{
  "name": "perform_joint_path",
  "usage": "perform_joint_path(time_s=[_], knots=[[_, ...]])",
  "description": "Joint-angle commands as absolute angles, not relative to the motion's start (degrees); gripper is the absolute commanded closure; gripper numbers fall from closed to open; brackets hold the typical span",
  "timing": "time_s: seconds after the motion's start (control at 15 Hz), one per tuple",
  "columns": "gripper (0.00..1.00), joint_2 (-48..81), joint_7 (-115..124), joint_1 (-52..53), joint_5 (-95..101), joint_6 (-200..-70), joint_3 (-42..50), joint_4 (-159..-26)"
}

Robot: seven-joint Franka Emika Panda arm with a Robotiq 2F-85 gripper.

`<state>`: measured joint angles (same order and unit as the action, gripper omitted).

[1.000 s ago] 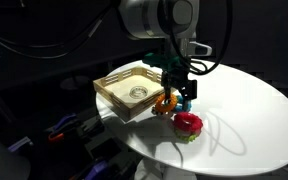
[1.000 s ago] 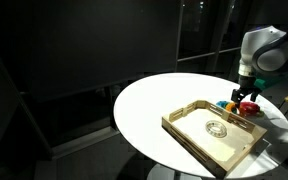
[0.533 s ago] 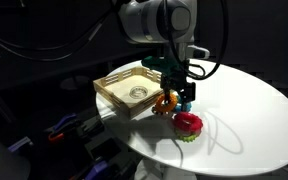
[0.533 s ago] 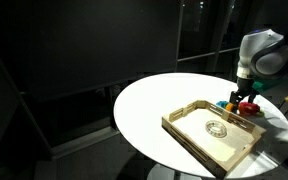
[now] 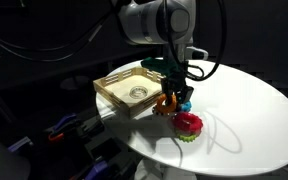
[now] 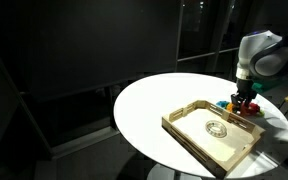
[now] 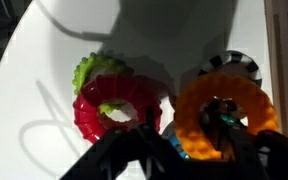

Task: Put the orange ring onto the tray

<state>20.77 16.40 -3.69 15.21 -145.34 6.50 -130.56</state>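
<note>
Exterior view: arm vertical | end effector (image 5: 174,97) grasping orange ring (image 5: 166,101) | beside tray (image 5: 114,95)

across the last second the gripper (image 5: 172,97) sinks a little lower toward the white table (image 5: 254,110), ending right at the orange ring (image 5: 165,103) beside the tray (image 5: 112,92). in an exterior view the gripper (image 6: 245,98) drops slightly too, so the red ring (image 6: 247,107) is now more covered by it. the arm's wrist also sits marginally lower over the rings in both exterior views.
</note>
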Motion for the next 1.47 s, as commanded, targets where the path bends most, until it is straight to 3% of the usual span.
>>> perform_joint_path(time_s=[0.0,0.13,0.27,0.4,1.4], knots=[[0.79,21.3,14.6,-2.9,14.1,-146.0,7.6,-129.9],[0.95,21.2,14.7,-2.8,14.1,-146.0,7.7,-129.9],[0.92,21.1,14.6,-2.9,14.0,-145.9,7.7,-129.9],[0.98,20.6,14.5,-3.0,13.7,-145.8,7.7,-130.0],[0.95,13.3,6.7,-4.9,1.3,-142.1,5.5,-129.8]])
